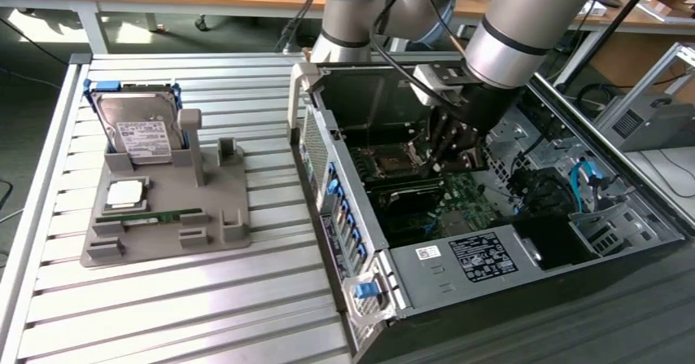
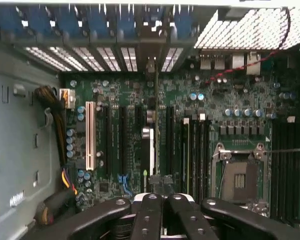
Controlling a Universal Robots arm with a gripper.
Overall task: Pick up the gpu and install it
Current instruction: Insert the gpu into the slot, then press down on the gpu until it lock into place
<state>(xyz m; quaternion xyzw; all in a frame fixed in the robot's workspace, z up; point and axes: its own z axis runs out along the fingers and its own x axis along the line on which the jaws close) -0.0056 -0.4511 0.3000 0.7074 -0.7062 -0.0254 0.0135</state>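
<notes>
The gpu [image 2: 155, 112] edge-on, not held by the shut gripper [image 2: 157, 200], over the motherboard [image 2: 230, 105] slots, mid-install; likely needing alignment with one slot before seating.

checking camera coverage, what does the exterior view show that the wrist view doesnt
Exterior view: the grey holder on the slatted table, carrying the hard drive and green memory stick, and the arm reaching into the open case.
Wrist view: the gpu edge-on over the slots, in line with the shut tool; it is not gripped.
Both: the motherboard and its empty cpu socket.
</notes>
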